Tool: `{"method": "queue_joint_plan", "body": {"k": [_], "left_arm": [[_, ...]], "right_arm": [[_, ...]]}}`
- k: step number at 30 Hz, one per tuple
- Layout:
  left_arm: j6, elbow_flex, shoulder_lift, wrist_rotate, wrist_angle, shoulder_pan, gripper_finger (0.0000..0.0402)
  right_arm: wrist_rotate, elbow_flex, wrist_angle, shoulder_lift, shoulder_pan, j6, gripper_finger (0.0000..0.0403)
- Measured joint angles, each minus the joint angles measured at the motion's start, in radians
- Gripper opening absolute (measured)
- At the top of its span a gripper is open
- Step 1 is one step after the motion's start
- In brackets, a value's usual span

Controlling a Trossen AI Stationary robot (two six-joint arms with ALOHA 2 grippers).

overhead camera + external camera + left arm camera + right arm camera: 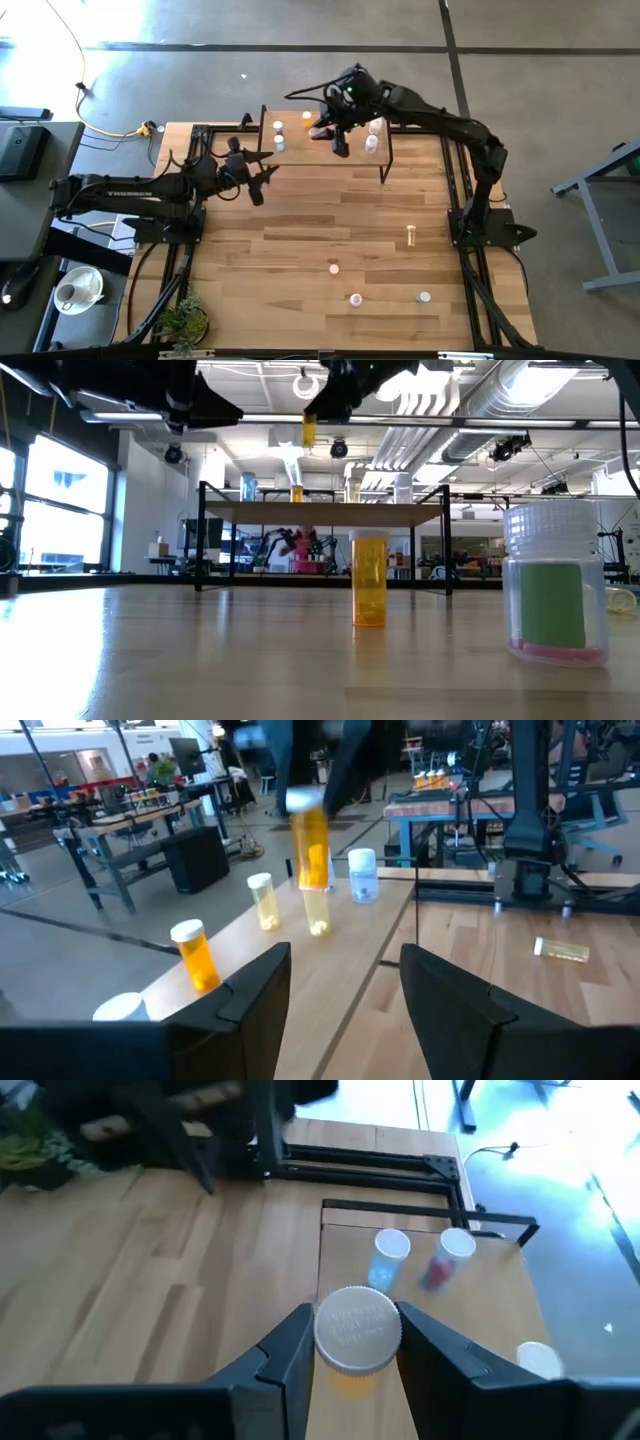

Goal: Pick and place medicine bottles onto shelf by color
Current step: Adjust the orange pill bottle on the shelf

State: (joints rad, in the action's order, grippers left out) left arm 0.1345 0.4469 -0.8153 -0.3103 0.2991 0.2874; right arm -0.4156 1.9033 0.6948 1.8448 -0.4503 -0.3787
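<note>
Across the wooden tabletop (300,230), we held an orange bottle (357,1338) clamped in our right gripper (352,1342) above the shelf (300,147), judged placing beside the orange ones came next, while our left gripper (345,982) waited nearby, jaws apart.

A small green potted plant (185,322) sits at the seven o'clock corner of the large light-wood plank surface (300,250). Off that surface, at eight o'clock, a white cup (68,293) rests on a round white plate (85,285). A yellow cable (110,128) trails across the grey floor (200,60) at ten o'clock.
</note>
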Motion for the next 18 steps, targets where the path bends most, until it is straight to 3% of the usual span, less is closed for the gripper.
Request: {"method": "queue_joint_plan", "body": {"k": [7,12,18], "left_arm": [[0.000,0.000,0.039,0.000,-0.042,0.000,0.0175],[0.000,0.000,0.040,0.000,-0.042,0.000,0.0175],[-0.017,0.000,0.040,0.000,-0.042,0.000,0.0175]], "right_arm": [[0.012,-0.172,-0.246,0.001,-0.003,0.016,0.0114],[0.128,-0.267,-0.420,0.003,-0.001,0.046,0.0114],[0.186,-0.274,-0.466,0.015,0.000,0.091,0.0114]]}}
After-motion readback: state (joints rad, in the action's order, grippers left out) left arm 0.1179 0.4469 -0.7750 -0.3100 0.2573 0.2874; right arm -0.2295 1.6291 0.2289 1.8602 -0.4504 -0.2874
